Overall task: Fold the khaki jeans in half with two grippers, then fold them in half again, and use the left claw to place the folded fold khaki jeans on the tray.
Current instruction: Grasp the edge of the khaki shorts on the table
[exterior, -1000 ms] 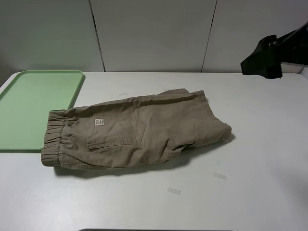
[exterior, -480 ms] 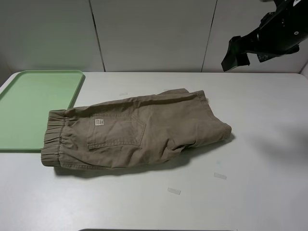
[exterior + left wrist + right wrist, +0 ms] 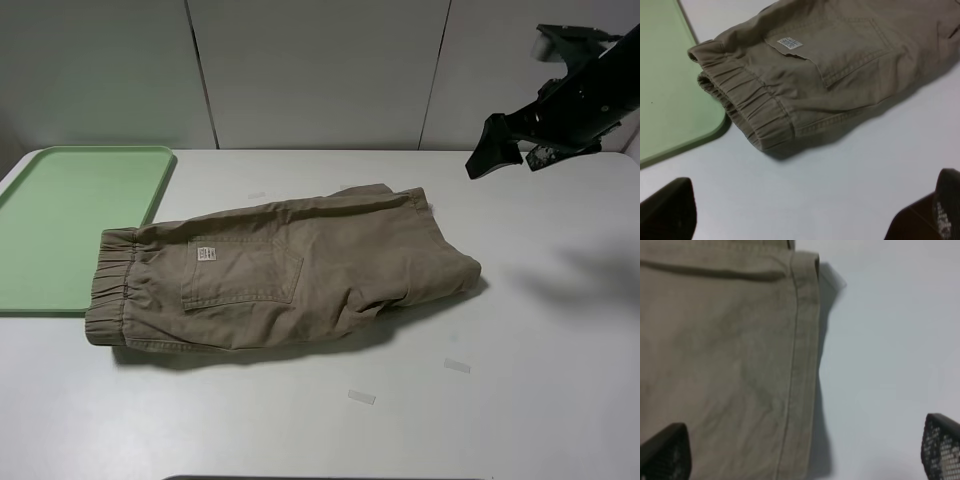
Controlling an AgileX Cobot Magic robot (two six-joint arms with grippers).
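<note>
The khaki jeans lie folded lengthwise on the white table, waistband to the left and stitched hems to the right. Their waistband corner rests by the rim of the mint-green tray at the far left. My right gripper hovers open in the air beyond the hem end, touching nothing. In the right wrist view its fingertips straddle the hem edge of the jeans from above. My left gripper is open above bare table, short of the waistband, the white label and the tray.
Two small strips of clear tape lie on the table in front of the jeans. A grey panelled wall closes the back. The left arm is outside the high view.
The right arm has swung in from the right edge toward the hem end, dropping as it came. The jeans and tray have not moved.
</note>
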